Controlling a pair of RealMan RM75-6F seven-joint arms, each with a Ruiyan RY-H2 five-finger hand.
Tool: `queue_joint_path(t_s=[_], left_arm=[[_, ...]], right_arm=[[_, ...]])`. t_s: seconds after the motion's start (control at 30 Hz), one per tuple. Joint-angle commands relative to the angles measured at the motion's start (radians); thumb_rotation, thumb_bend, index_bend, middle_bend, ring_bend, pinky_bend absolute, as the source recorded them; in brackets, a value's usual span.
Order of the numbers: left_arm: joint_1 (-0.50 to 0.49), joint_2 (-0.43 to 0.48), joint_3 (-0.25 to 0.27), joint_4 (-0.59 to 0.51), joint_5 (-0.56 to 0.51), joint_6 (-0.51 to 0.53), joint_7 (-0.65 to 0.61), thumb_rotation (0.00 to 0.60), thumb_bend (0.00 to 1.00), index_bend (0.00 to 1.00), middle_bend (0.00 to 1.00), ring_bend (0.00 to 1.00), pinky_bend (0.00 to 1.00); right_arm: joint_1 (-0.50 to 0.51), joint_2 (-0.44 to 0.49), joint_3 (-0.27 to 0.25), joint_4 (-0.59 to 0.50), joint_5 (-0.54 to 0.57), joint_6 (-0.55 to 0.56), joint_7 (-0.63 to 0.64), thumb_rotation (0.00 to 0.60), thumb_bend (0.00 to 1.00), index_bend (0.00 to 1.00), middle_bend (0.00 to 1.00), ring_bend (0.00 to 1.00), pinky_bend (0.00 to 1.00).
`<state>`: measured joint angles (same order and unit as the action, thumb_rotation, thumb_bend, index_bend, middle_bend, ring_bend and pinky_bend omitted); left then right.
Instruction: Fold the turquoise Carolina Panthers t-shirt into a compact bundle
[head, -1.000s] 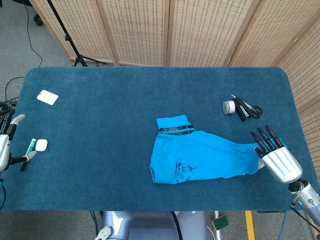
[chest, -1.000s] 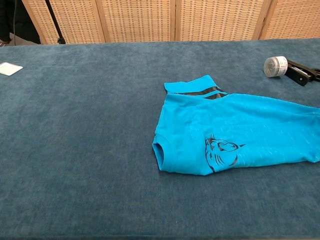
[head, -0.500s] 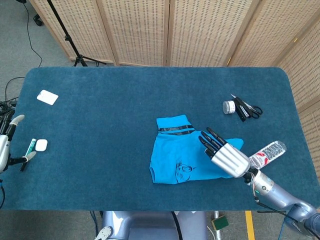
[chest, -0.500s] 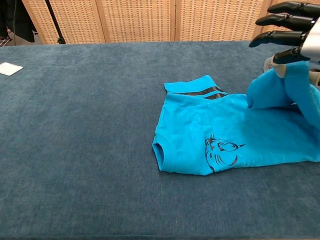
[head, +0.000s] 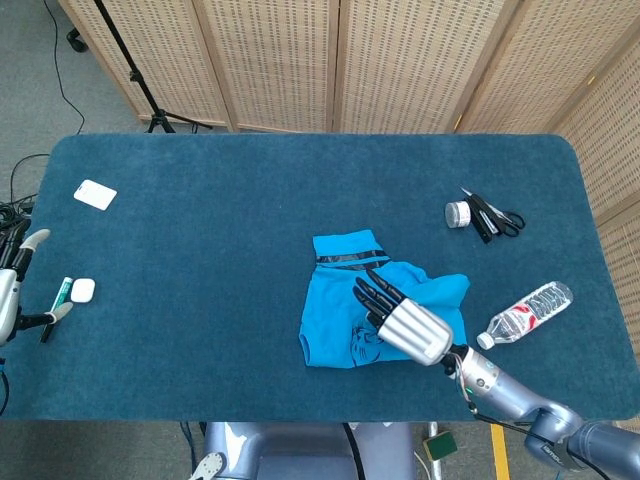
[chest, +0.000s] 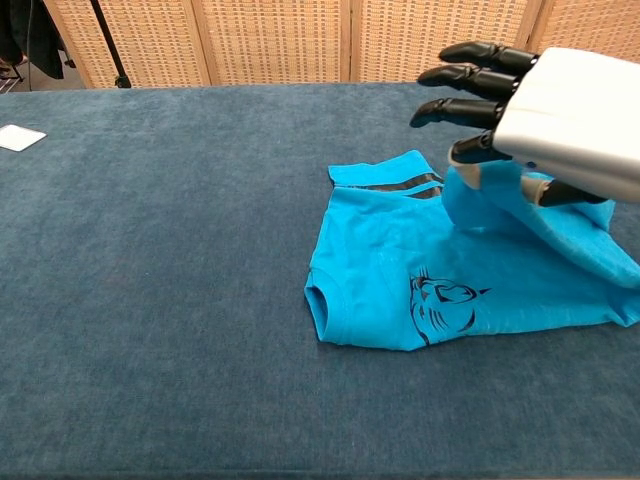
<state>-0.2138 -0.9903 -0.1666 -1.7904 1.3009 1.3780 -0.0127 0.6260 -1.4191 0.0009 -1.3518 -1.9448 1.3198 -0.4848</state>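
We are holding one end of the turquoise cotton t-shirt (chest: 400, 275) pinched in our right hand (chest: 545, 115), lifted over its middle. The rest is lying flat on the blue carpeted tabletop (head: 220, 230), stretching leftward from this hand. Our left hand (head: 12, 290) is resting far away, open.

Left of t-shirt (head: 350, 310): broad bare table (head: 200, 260), passable. Far left edge: white card (head: 95, 194), small white case (head: 82, 290). Right of t-shirt: plastic bottle (head: 525, 313) lying near. Beyond, up-right: small clear jar beside scissors (head: 495, 216). Over t-shirt's right half: right hand (head: 405, 322) holding lifted fabric.
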Motion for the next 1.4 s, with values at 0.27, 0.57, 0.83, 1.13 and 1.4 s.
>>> queue_joint_path(t_s=[0.27,0.57,0.83,1.13,1.4], left_arm=[[-0.002,0.001,-0.001,0.001,-0.004,-0.004,-0.001,0.600,0.05,0.00,0.00,0.00,0.00],[-0.002,0.000,0.000,0.002,-0.004,-0.004,0.000,0.600,0.05,0.00,0.00,0.00,0.00],[-0.005,-0.001,0.001,0.002,-0.004,-0.009,0.003,0.600,0.05,0.00,0.00,0.00,0.00],[-0.006,0.001,0.001,0.004,-0.006,-0.013,-0.003,0.600,0.05,0.00,0.00,0.00,0.00],[-0.011,-0.002,0.004,0.009,-0.003,-0.023,0.000,0.600,0.05,0.00,0.00,0.00,0.00]], right_arm=[[0.024,-0.110,0.040,-0.024,0.045,-0.063,-0.086,0.600,0.56,0.68,0.19,0.01,0.00],[0.033,-0.172,0.045,-0.017,0.053,-0.085,-0.128,0.600,0.55,0.68,0.19,0.01,0.00],[0.047,-0.258,0.036,0.032,0.062,-0.127,-0.164,0.600,0.54,0.68,0.19,0.01,0.00],[0.051,-0.373,0.030,0.137,0.081,-0.150,-0.189,0.600,0.37,0.37,0.09,0.00,0.00],[0.033,-0.333,0.070,0.004,0.178,-0.190,-0.196,0.600,0.00,0.00,0.00,0.00,0.00]])
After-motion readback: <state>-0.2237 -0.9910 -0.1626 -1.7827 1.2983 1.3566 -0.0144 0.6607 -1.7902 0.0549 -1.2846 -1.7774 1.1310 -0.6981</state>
